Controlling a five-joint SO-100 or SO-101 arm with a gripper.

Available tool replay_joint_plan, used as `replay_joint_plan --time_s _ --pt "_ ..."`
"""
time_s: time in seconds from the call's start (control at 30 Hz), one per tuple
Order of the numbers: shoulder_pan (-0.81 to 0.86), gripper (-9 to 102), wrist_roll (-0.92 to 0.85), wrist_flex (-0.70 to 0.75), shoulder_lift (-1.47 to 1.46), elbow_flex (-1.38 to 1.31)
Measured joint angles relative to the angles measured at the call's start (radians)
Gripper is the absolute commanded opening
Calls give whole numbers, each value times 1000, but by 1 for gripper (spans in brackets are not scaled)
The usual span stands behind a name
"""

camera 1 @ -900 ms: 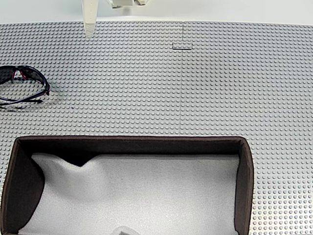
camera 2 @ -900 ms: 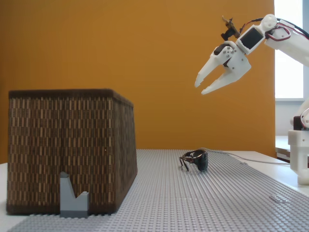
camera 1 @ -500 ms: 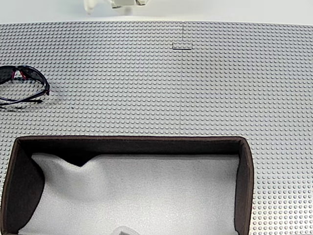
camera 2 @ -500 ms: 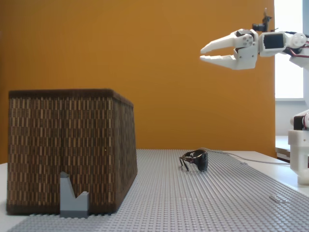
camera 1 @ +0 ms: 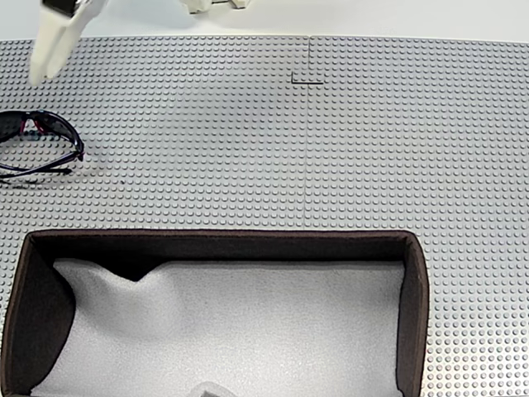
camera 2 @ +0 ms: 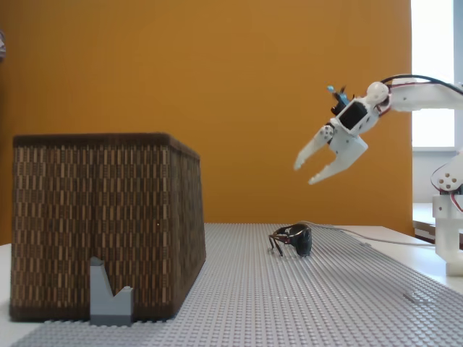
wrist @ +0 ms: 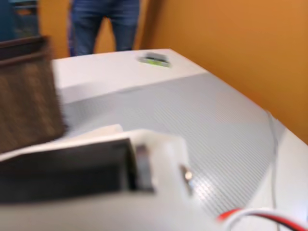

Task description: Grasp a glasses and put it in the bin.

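A grey studded baseplate table [camera 1: 347, 157] carries everything. The largest thing on it is the big rectangular bin [camera 1: 413, 314] with dark brown woven fabric walls and a pale grey-white soft lining, which stands along the lower edge of the downward-looking fixed view and at the left of the side-on fixed view [camera 2: 101, 224]. Against its front face there leans a small grey plastic bracket [camera 2: 108, 293].

The white two-finger gripper [camera 2: 306, 172] hangs high in the air in the side-on fixed view, tilted down, its fingers spread moderately apart with nothing between them.

The wraparound sunglasses [camera 2: 293, 238] with dark lenses, thin black frame and pink-red accents [camera 1: 37, 145] lie on the plate at the left edge of the downward-looking view, well apart from the bin and below the gripper.

They look light and fairly rigid, with smooth curved lenses that would likely slip and scratch. The thin arms appear open and could flex or fold. The best hold is probably across the frame's bridge or the top rim, closing gently.
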Motion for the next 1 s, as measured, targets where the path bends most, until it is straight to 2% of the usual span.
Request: replay_joint_plan --time_s 0.1,0.27,0.53,0.7,0.77,0.9,1.0 --pt "87 24 0 0 -109 0" --pt "127 27 0 0 -221 0" --pt "117 29 0 -3 -408 -55" --pt "87 27 -6 -52 -494 -91" --pt "72 23 -6 -66 -522 -95" --pt "43 0 -18 -89 -560 -115" --pt "43 -1 -21 -91 -561 -117"
